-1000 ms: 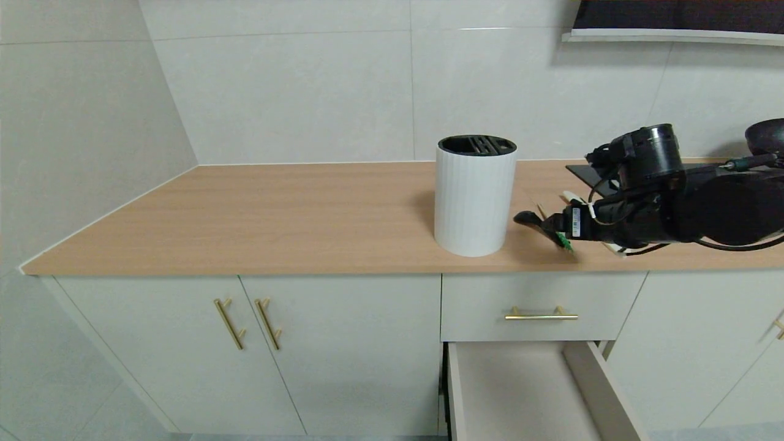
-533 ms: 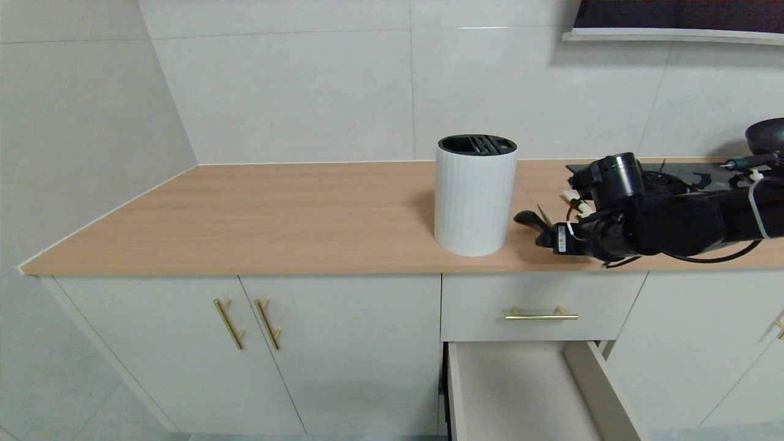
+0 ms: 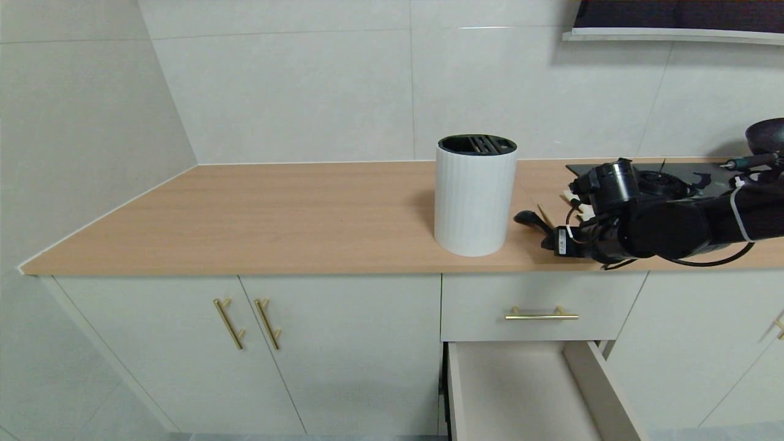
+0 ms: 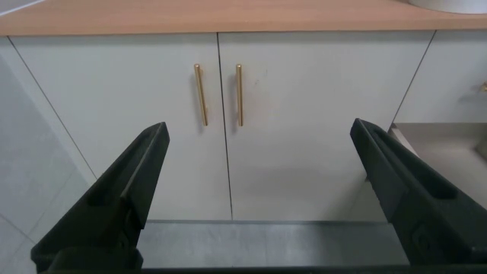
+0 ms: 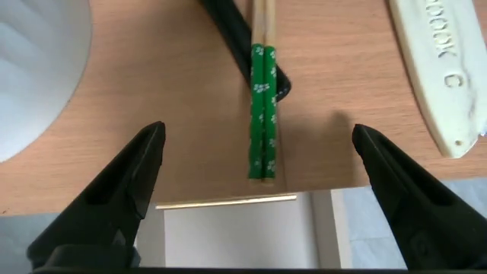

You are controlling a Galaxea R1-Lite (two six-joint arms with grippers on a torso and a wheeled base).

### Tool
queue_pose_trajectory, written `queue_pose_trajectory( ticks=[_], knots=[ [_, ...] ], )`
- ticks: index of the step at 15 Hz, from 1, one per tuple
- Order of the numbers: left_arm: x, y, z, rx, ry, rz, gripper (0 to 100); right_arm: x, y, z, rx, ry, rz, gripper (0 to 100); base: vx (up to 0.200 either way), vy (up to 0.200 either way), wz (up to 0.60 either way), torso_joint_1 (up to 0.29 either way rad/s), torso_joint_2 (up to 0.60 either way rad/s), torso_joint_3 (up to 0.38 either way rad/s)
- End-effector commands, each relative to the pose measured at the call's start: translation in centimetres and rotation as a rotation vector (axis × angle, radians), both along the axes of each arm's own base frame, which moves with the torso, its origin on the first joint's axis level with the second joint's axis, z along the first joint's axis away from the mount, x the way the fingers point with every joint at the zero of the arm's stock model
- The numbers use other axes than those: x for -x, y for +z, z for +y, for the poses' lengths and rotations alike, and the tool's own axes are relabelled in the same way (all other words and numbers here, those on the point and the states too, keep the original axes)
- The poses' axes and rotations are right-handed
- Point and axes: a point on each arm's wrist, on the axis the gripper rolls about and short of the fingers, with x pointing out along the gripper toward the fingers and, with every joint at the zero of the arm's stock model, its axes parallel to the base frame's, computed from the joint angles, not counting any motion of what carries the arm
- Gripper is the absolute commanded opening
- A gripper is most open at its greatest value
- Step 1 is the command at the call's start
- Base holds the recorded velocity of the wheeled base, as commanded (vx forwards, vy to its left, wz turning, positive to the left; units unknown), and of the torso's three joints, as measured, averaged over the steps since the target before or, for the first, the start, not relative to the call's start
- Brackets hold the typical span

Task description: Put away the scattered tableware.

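A pair of wooden chopsticks (image 5: 263,114) with green patterned ends lies on the wooden countertop (image 3: 306,214), across a black utensil (image 5: 228,30). My right gripper (image 5: 259,137) is open just above them, one finger on each side of the green ends. In the head view it sits low over the counter's front edge (image 3: 554,239), right of the white ribbed utensil holder (image 3: 475,196), with the black utensil's end (image 3: 525,217) beside it. A white-handled piece (image 5: 437,76) lies to the side. My left gripper (image 4: 259,133) is open and holds nothing, down in front of the cabinet doors.
A drawer (image 3: 520,392) stands pulled out below the counter, under the right arm. A black stove top (image 3: 661,174) and a dark pan (image 3: 765,138) are at the far right. Cabinet doors with gold handles (image 4: 221,95) face the left gripper.
The right arm has come down from above the counter to just over it and shifted slightly left. The holder and black utensil have not moved.
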Motion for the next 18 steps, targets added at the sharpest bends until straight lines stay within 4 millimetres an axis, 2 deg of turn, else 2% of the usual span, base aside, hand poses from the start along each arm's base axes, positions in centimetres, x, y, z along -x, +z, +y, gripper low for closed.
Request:
queue_pose_trajectory(
  ticks=[1, 3, 6, 8, 10, 11, 12, 13, 15, 18],
  knots=[
    [0.0, 0.0, 0.0, 0.000, 0.000, 0.000, 100, -0.1, -0.3, 0.0, 0.002, 0.000, 0.008, 0, 0.000, 0.000, 0.00, 0.000, 0.00, 0.000],
    [0.0, 0.0, 0.0, 0.000, 0.000, 0.000, 100, -0.2, -0.3, 0.0, 0.001, -0.002, 0.005, 0, 0.000, 0.000, 0.00, 0.000, 0.00, 0.000],
    [0.0, 0.0, 0.0, 0.000, 0.000, 0.000, 100, 0.4, 1.5, -0.5, -0.013, -0.019, -0.039, 0, 0.000, 0.000, 0.00, 0.000, 0.00, 0.000],
    [0.0, 0.0, 0.0, 0.000, 0.000, 0.000, 100, 3.3, 5.0, -1.4, -0.040, -0.029, -0.111, 0, 0.000, 0.000, 0.00, 0.000, 0.00, 0.000],
    [0.0, 0.0, 0.0, 0.000, 0.000, 0.000, 100, 7.2, 7.3, -2.0, -0.057, -0.011, -0.153, 0, 0.000, 0.000, 0.00, 0.000, 0.00, 0.000],
    [0.0, 0.0, 0.0, 0.000, 0.000, 0.000, 100, 8.8, 7.8, -2.3, -0.062, -0.006, -0.163, 0, 0.000, 0.000, 0.00, 0.000, 0.00, 0.000],
    [0.0, 0.0, 0.0, 0.000, 0.000, 0.000, 100, 8.8, 7.8, -2.3, -0.062, -0.006, -0.163, 0, 0.000, 0.000, 0.00, 0.000, 0.00, 0.000],
    [0.0, 0.0, 0.0, 0.000, 0.000, 0.000, 100, 11.6, 8.2, -2.8, -0.085, 0.023, -0.167, 0, 0.000, 0.000, 0.00, 0.000, 0.00, 0.000],
    [0.0, 0.0, 0.0, 0.000, 0.000, 0.000, 100, 14.3, 8.1, -3.4, -0.102, 0.061, -0.117, 0, 0.000, 0.000, 0.00, 0.000, 0.00, 0.000],
    [0.0, 0.0, 0.0, 0.000, 0.000, 0.000, 100, 19.9, 10.2, -4.3, -0.270, 0.262, -0.016, 0, 0.000, 0.000, 0.00, 0.000, 0.00, 0.000]
  ],
)
